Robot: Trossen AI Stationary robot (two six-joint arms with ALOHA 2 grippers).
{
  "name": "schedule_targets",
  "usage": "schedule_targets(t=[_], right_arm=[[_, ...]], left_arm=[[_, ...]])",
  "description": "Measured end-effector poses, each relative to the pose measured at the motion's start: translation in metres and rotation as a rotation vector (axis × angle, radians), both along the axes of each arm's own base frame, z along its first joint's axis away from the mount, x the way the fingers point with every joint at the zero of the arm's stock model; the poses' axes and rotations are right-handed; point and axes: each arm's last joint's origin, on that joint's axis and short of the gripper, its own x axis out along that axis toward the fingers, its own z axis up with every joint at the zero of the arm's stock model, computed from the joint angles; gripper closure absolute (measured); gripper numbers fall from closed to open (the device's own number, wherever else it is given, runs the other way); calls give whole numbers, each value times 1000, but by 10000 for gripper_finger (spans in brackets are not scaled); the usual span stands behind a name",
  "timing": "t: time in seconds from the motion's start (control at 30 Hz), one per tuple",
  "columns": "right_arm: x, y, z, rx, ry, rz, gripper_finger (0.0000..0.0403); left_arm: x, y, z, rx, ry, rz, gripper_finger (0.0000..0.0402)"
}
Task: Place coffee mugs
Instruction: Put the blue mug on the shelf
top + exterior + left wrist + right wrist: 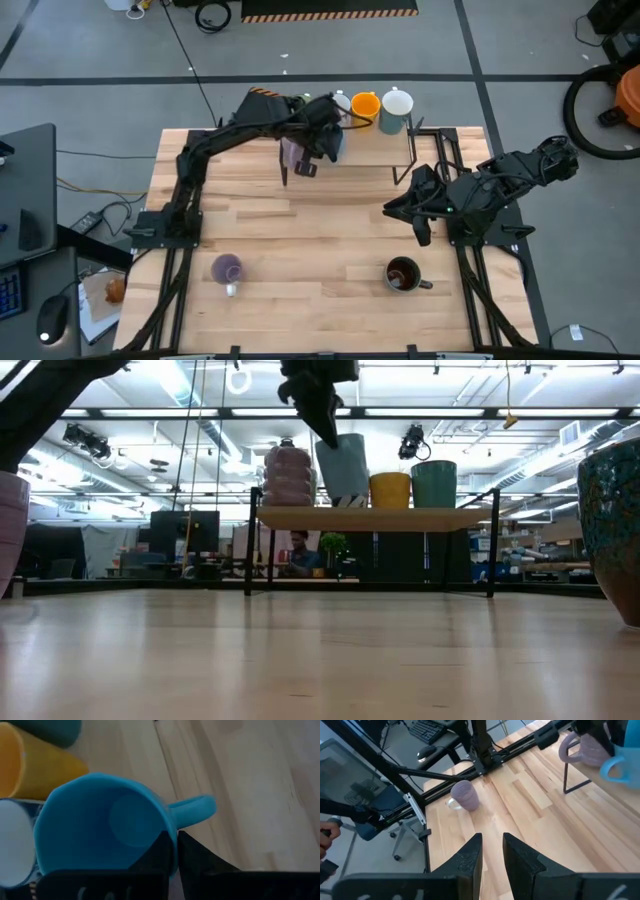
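Note:
A blue mug (105, 830) hangs tilted over the wooden shelf (370, 518) at the table's far edge, with my left gripper (325, 148) shut on its rim. It is between a light purple mug (288, 475) and an orange mug (390, 490); a green mug (433, 483) stands beyond those. Another light purple mug (228, 270) stands upright near the table's front left. A dark brown mug (403, 275) stands upright at the front right. My right gripper (492, 845) hovers open over the table's right half, holding nothing. My left gripper holds the blue mug by its rim wall (174, 847), right beside the handle (195, 809). One finger (160, 855) is inside the mug and the other (205, 862) outside. The fingers come from above, slanting down. The mug hangs tilted; whether its base touches the shelf, I cannot tell.
The shelf stands on thin black legs (410, 160) along the far edge. A white mug (342, 100) sits behind the held one. Bare wood (320, 230) lies between the shelf and the two mugs at the front.

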Motion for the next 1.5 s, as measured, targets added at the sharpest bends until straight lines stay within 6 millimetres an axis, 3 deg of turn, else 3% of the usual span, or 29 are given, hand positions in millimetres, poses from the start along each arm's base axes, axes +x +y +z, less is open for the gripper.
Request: schedule_targets(t=[0.2,0.5,0.7,1.5], right_arm=[[1,-1,0,4,-1,1,321],[1,0,1,5,-6,4,321],[1,0,1,4,-8,5,321],[1,0,1,2,-9,6,321]], left_arm=[[4,1,-11,-16,46,-25,379],[3,1,-11,-9,62,-39,379],[4,5,-14,30,83,-39,347],[9,9,-17,118,93,-17,347]])
